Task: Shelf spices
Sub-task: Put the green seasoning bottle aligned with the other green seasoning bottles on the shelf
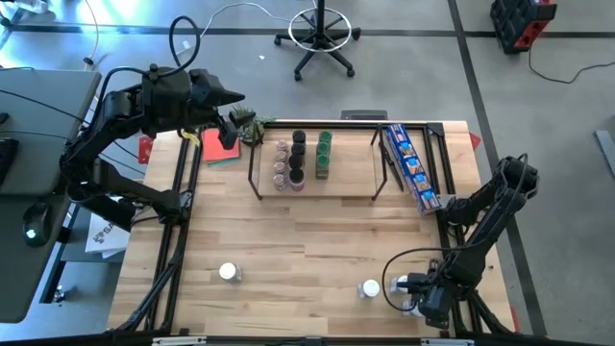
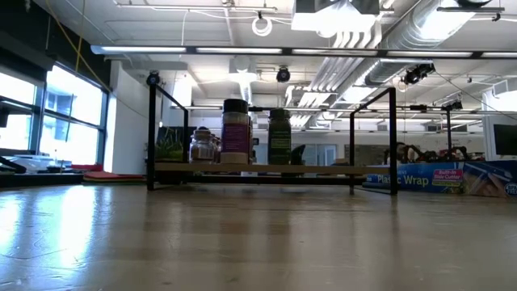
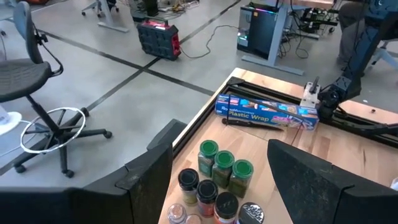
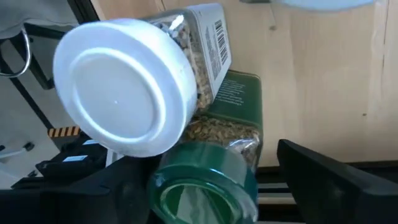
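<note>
The right hand (image 1: pixel 420 298) is hanging low at the near right corner of the light-wood worktop (image 1: pixel 307 240), its fingers spread wide and gripping nothing. In its wrist view two upright jars are standing there: a white-lidded clear spice jar (image 4: pixel 134 81) beside a green-lidded spice jar (image 4: pixel 208 180) right between the fingers, lids toward the camera, so their long axes are running along the hand's reach. Another white-lidded jar (image 1: pixel 370 287) is standing just beside it, and one more (image 1: pixel 229 272) is sitting well apart to the left. The low wooden shelf on black legs (image 1: pixel 356 178) is already carrying three rows of jars. The left hand (image 1: pixel 231 125) is hovering open and empty near the shelf's far left corner, so the right arm is nearer.
</note>
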Controlling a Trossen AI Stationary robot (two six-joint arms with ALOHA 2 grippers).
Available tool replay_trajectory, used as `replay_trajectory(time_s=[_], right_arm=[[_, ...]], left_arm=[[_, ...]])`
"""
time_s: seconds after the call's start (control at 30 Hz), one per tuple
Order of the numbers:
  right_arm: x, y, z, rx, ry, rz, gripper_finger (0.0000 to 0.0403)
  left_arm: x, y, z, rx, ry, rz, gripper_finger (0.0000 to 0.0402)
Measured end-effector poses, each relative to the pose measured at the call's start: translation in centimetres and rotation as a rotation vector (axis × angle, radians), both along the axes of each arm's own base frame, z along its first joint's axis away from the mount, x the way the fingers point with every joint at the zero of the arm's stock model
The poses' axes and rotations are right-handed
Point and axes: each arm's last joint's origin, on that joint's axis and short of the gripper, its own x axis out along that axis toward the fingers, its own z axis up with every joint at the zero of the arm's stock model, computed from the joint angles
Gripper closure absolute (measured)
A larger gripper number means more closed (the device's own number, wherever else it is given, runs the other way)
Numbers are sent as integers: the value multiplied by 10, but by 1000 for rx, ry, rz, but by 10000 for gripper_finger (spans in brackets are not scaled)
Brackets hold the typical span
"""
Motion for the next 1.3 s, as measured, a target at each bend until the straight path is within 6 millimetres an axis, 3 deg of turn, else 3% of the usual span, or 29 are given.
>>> replay_trajectory(time_s=[0.27, 0.53, 0.9, 1.1, 1.3], right_arm=[[-2, -1, 1, 4, 37, 13, 222], [-7, -20, 29, 74, 7, -45, 221], [-18, -91, 76, 96, -21, -289, 221], [-9, -122, 90, 109, -99, -416, 221], [13, -147, 112, 43, -208, -407, 221]], left_arm=[[0, 1, 0, 4, -2, 28, 143], [0, 1, 0, -11, -11, 30, 143], [-2, 7, 0, -9, -11, 65, 143], [-8, 6, 3, -6, -25, 71, 143], [-11, 6, 4, -3, -33, 71, 143]])
